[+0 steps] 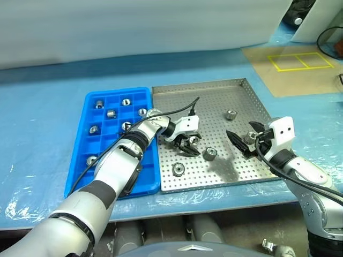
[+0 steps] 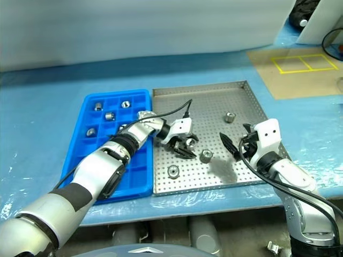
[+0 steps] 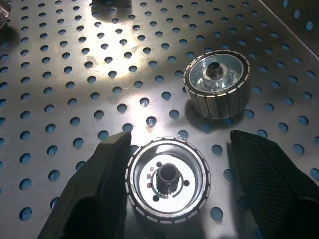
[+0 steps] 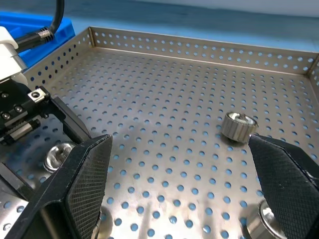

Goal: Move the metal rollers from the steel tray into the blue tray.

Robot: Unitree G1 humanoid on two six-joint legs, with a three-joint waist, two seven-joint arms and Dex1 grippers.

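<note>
My left gripper [image 1: 188,145] reaches over the blue tray [image 1: 80,160] into the steel tray [image 1: 214,91]. Its open fingers straddle one metal roller [image 3: 169,180] lying flat. One finger [image 3: 107,174] touches the roller's rim, and the other [image 3: 269,174] stands clear of it. A second roller [image 3: 217,85] lies just beyond. More rollers rest on the perforated floor [image 1: 231,114] [image 1: 178,169]. Several rollers sit in the blue tray's compartments [image 1: 111,113]. My right gripper [image 1: 242,134] hovers wide open above the steel tray's right side, holding nothing, with a roller [image 4: 238,125] ahead of it.
A light blue covering [image 1: 43,107] spreads over the table. A brown board with yellow taped squares [image 1: 300,61] lies at the far right. A black cable [image 1: 177,110] runs from my left wrist across the blue tray.
</note>
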